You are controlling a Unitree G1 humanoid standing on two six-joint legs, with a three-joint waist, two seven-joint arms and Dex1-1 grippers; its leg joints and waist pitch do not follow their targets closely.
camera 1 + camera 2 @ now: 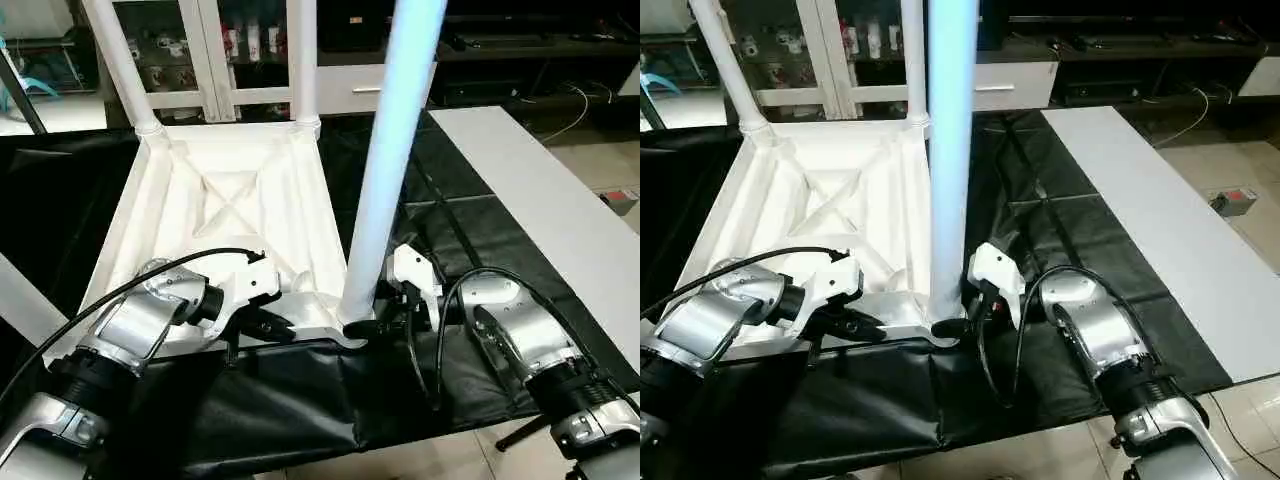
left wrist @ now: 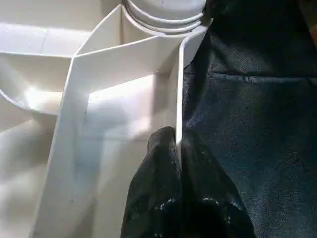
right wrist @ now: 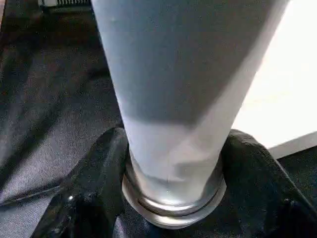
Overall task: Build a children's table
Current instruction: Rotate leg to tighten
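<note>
Left gripper (image 1: 268, 325): 2 black fingers (image 2: 163, 198) clenched on the thin near rim of the white plastic rectangular table top (image 1: 240, 215), which lies ribbed underside up on the black-draped work table (image 1: 300, 400).
Right gripper (image 3: 171, 148): fingers (image 3: 94, 188) on either side of a long white tubular leg (image 1: 385, 170), grasping it just above its ringed base.
Leg: upright in the near corner socket.
Beyond the fingers: 2 far legs (image 1: 125, 70) stand in their sockets.
</note>
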